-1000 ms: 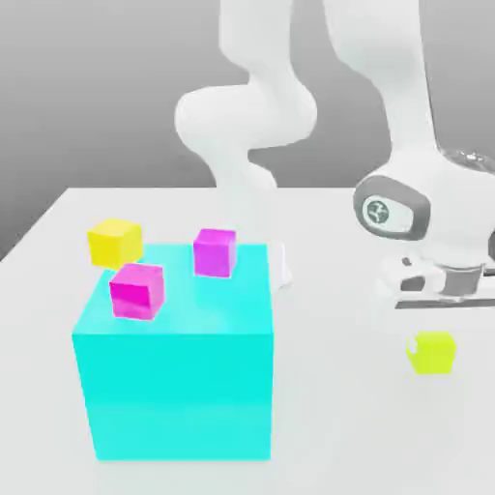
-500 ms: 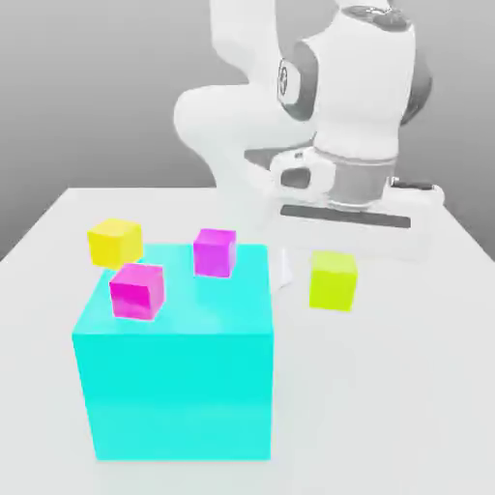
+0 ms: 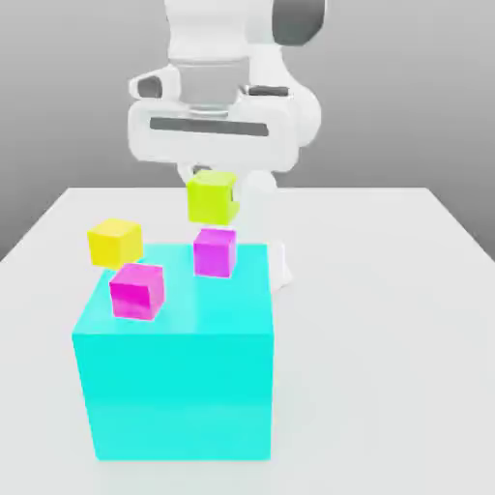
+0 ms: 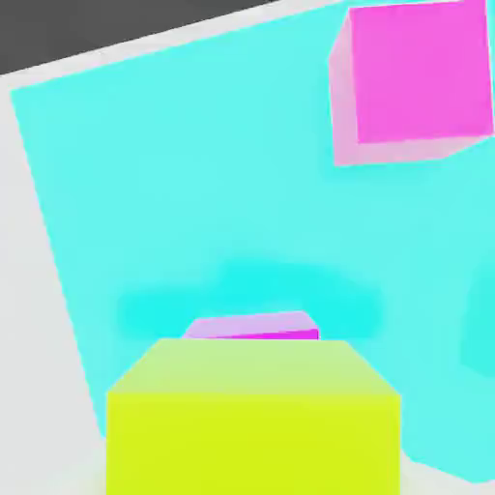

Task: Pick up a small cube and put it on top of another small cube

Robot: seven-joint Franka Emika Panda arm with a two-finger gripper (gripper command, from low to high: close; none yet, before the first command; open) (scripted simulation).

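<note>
The small lime-yellow cube (image 3: 213, 201) hangs right under my gripper (image 3: 213, 186), just above the far magenta cube (image 3: 215, 252) that sits on the big cyan block (image 3: 179, 377). A thin gap shows between the two cubes. In the hand view the lime-yellow cube (image 4: 253, 425) is close to the camera and covers most of that magenta cube (image 4: 253, 327), whose far edge peeks out behind it. The two cubes look lined up.
A second magenta cube (image 3: 136, 290) sits on the cyan block's top nearer the exterior view's left, and it appears in the hand view too (image 4: 411, 77). A golden-yellow cube (image 3: 115, 242) rests on top of the block at its back left corner.
My gripper has swung from the exterior view's right to above the cyan block, and the lime-yellow cube has come up off the table with it to above the far magenta cube.
</note>
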